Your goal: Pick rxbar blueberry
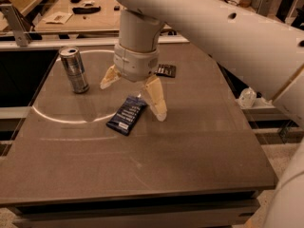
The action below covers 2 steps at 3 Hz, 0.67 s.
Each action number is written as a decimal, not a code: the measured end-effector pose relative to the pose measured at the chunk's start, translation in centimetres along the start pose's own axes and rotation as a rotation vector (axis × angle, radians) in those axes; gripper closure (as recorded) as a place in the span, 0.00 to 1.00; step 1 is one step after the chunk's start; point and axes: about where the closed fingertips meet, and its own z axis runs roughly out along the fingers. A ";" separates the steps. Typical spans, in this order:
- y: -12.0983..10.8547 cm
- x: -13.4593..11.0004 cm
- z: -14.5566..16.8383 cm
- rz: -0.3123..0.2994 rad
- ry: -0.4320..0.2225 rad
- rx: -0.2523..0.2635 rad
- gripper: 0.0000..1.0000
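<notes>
Okay, gripper point(132, 100): hanging low over the middle of the worktop point(180, 170), a touch toward the far edge, 2 fingers splayed wide and nothing between them!
rxbar blueberry point(127, 114): lying flat and slanted mid-worktop, its far end tucked under the gripper, white patch pointing at the near edge.
finger toward the right edge point(156, 101): tip just beside the bar's right long side, and it is still well above the surface.
finger toward the left edge point(107, 77): well off past the bar's far-left corner, so the straddle looks lopsided to me.
wrapper: go straight down and close and I reckon 1 finger arrives first and shoves it sideways; flat, slick foil could skate or spin right out of the pinch.
worktop: the bar is so thin the tips must get right down to it. Stop short and they pinch air; go too deep and they jam.
lift: a grab on the far end alone could let the bar droop and slip.
black-brown bar point(166, 70): behind the gripper near the far edge, same shape, so it's the wrong pick if the arm drifts back!
can point(74, 70): upright toward the far-left corner, well apart, only a small knock hazard.
</notes>
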 end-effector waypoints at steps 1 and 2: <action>-0.4 -0.4 1.0 -0.042 0.002 -0.003 0.00; -0.4 -0.9 2.1 -0.093 0.012 -0.019 0.00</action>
